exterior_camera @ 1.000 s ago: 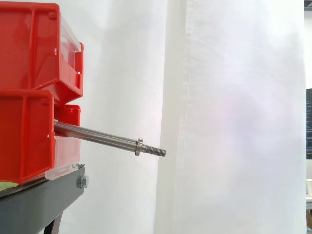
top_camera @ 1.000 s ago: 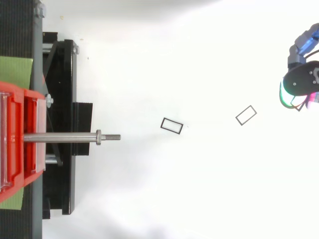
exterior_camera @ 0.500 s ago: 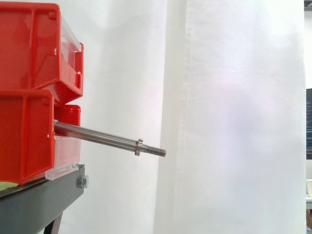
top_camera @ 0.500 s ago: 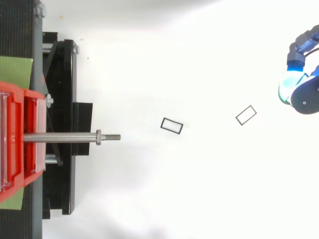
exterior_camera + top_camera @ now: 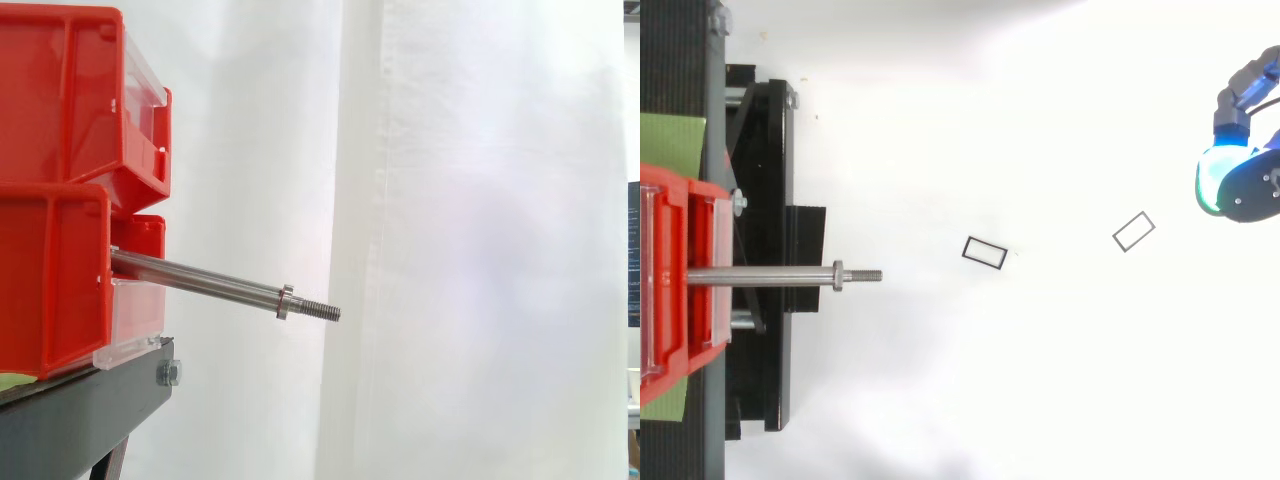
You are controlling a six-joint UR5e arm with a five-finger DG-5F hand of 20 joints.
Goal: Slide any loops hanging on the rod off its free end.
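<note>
Hand (image 5: pixel 1248 192) shifted slightly, rod (image 5: pixel 770 276) unchanged

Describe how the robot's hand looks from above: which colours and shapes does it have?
In the top view the hand is a rounded black body with a small pale mark on it. Its left edge glows cyan to green. A blue-grey segmented piece adjoins it above, toward the view's right edge.

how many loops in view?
2. One loop lies on the white surface just beyond the rod's free end; the other loop farther out, near the hand. None on the rod.
</note>
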